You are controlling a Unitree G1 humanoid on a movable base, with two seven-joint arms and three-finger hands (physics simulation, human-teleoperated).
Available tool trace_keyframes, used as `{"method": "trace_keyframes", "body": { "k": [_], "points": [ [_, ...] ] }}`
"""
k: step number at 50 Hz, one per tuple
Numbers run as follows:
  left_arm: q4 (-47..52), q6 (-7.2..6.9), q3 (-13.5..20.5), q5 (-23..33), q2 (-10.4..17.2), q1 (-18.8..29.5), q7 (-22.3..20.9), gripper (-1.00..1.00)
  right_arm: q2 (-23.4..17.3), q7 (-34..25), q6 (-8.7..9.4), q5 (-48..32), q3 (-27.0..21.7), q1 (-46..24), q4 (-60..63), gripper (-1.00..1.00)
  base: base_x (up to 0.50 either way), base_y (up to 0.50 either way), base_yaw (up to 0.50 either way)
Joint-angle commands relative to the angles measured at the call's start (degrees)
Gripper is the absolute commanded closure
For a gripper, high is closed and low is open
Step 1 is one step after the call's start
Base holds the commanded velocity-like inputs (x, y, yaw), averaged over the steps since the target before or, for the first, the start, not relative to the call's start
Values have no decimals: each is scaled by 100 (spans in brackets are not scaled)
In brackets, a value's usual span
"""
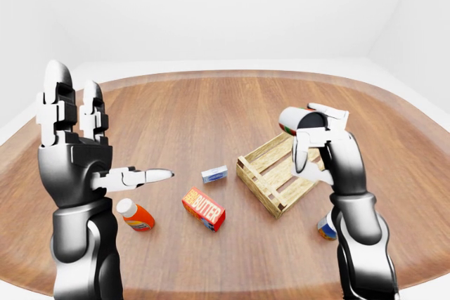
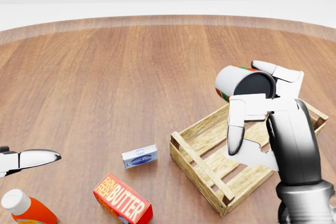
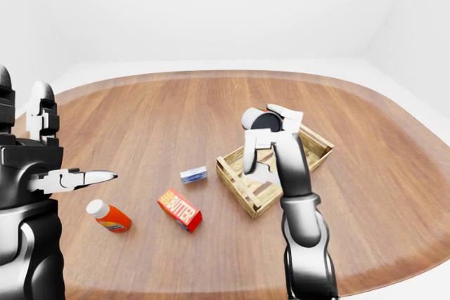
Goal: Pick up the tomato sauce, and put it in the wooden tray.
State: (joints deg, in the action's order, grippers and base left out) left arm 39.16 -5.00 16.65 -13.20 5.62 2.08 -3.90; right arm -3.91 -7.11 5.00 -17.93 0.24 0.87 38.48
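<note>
Four loose things lie on the round wooden table besides the crate. Lowest on the left of my left-eye view is an orange bottle with a white cap, lying on its side. Just right of it sits a red butter box, and a little above that a small blue-and-white packet. Down by my right forearm, another small container peeks out, mostly hidden, so I cannot tell what it is. None of these lies between my right hand and the wooden tray, a slatted crate resting right of centre, set at an angle.

My right hand hovers above the tray with its fingers wrapped round the tomato sauce, a can with a white, red and green label. The can is tipped on its side, its dark end facing me, held clear of the slats over the tray's upper part.

My left hand is raised at the left, well apart from everything, fingers upright and spread, thumb pointing right, holding nothing.
</note>
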Motion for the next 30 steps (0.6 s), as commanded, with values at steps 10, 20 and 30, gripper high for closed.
{"method": "trace_keyframes", "body": {
  "k": [10,20,30],
  "points": [
    [6,0,74,-86,44,35,17,-100,-286,48,0,482,-635,-1755,-2670,100,0,0,0],
    [0,0,128,-140,62,50,20,-100,-558,134,0,684,-728,-2189,-3612,100,0,0,0],
    [46,0,142,-181,67,61,34,-100,-872,-400,0,175,-308,-2443,-4161,100,0,0,0]
  ]
}}
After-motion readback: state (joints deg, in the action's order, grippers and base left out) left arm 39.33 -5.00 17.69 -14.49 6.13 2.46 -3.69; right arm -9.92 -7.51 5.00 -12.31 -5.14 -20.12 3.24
